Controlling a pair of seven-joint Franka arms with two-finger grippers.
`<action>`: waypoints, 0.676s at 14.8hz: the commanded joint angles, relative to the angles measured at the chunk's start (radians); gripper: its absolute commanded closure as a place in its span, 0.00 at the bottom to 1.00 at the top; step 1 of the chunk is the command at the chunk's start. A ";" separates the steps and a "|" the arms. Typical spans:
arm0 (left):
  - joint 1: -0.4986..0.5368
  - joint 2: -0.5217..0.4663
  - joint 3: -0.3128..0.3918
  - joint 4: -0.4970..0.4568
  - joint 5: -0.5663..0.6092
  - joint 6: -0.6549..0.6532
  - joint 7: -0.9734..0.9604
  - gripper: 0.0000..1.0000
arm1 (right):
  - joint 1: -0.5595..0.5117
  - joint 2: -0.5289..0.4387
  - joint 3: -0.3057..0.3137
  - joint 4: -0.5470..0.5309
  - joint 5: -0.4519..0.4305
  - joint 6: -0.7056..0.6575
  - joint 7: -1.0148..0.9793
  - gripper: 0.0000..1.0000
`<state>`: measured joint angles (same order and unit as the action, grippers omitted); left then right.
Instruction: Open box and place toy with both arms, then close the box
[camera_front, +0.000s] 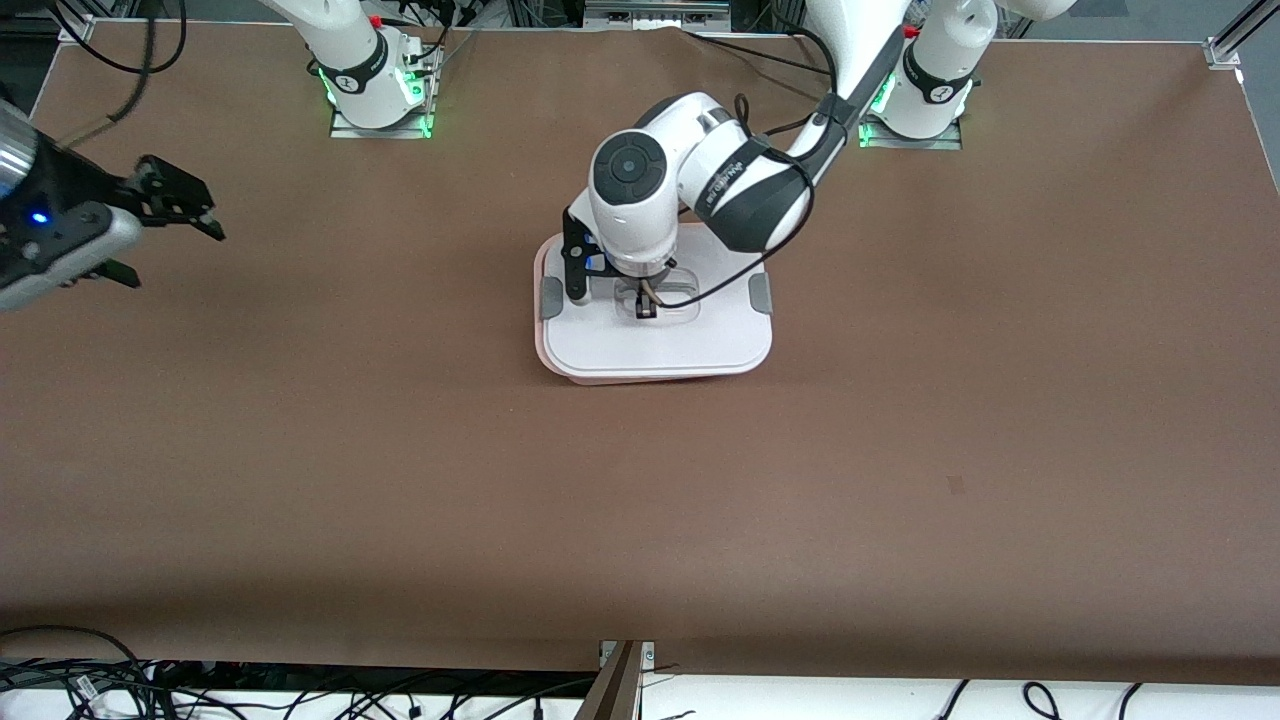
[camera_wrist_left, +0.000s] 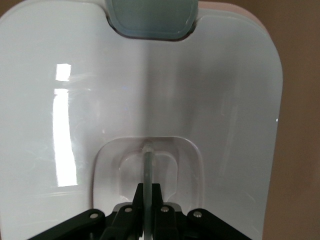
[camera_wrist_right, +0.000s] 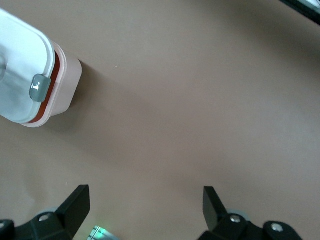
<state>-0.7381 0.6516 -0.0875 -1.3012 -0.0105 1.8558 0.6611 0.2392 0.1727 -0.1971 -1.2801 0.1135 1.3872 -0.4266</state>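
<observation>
The box (camera_front: 650, 345) stands mid-table, its white lid held just above the pale pink base, with a grey clip (camera_front: 551, 297) at each end. My left gripper (camera_front: 645, 308) is down on the lid's centre. In the left wrist view the left gripper (camera_wrist_left: 149, 187) is shut on the clear handle (camera_wrist_left: 148, 165) in the recess, and one grey clip (camera_wrist_left: 152, 17) shows at the lid's edge. My right gripper (camera_front: 175, 255) hangs open over bare table at the right arm's end, holding nothing. The right wrist view shows the right gripper (camera_wrist_right: 146, 195) open, and the box (camera_wrist_right: 20, 75) off to one side. The toy is out of view.
A brown mat (camera_front: 900, 450) covers the table. The two arm bases (camera_front: 375, 95) stand along the edge farthest from the front camera, with green lights. Cables (camera_front: 100, 690) lie off the table's near edge.
</observation>
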 joint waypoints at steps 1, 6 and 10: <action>-0.021 0.016 0.020 0.023 -0.020 0.000 -0.031 1.00 | -0.015 -0.105 -0.005 -0.129 0.005 0.006 0.110 0.00; -0.032 0.043 0.023 0.023 -0.019 0.049 -0.064 1.00 | -0.112 -0.270 0.137 -0.362 -0.067 0.085 0.314 0.00; -0.034 0.049 0.025 0.022 -0.016 0.049 -0.086 1.00 | -0.109 -0.285 0.151 -0.410 -0.072 0.138 0.333 0.00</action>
<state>-0.7540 0.6814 -0.0855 -1.3008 -0.0105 1.8998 0.5948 0.1487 -0.0819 -0.0622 -1.6443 0.0544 1.4925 -0.1080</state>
